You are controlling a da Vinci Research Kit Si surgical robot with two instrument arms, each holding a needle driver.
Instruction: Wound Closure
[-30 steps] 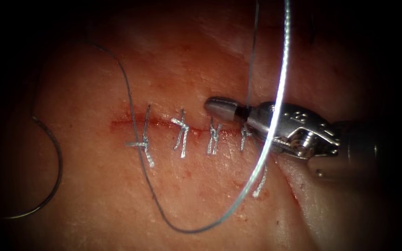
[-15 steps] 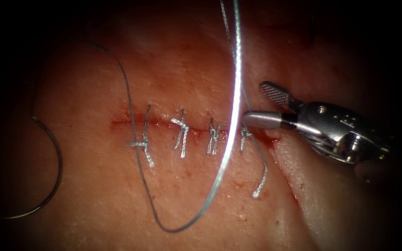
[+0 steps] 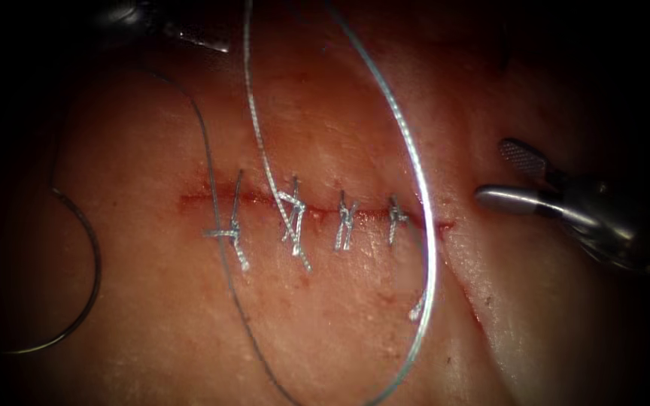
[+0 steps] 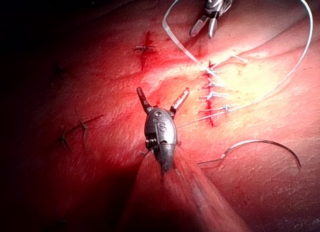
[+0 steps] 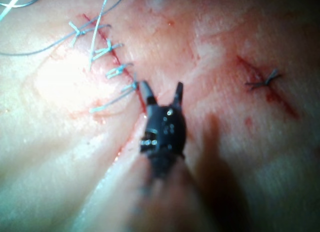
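The cut runs across the tissue, with several knotted stitches over it. My right tool stands off the cut's right end, jaws open and holding nothing, as its own wrist view also shows. My left tool hovers with jaws open and empty; its tip shows at the far upper left. The curved needle lies free on the tissue, left of the cut, not in it. Its thread loops loosely past the cut's right end.
A loose strand hangs down across the second stitch, its free end just below the cut. A short cut tail lies below the rightmost stitch. Another stitched cut lies further off on the tissue.
The right tool's jaws were shut on the thread; they have opened, let it go and drawn back to the right. The thread has gone slack and swung left.
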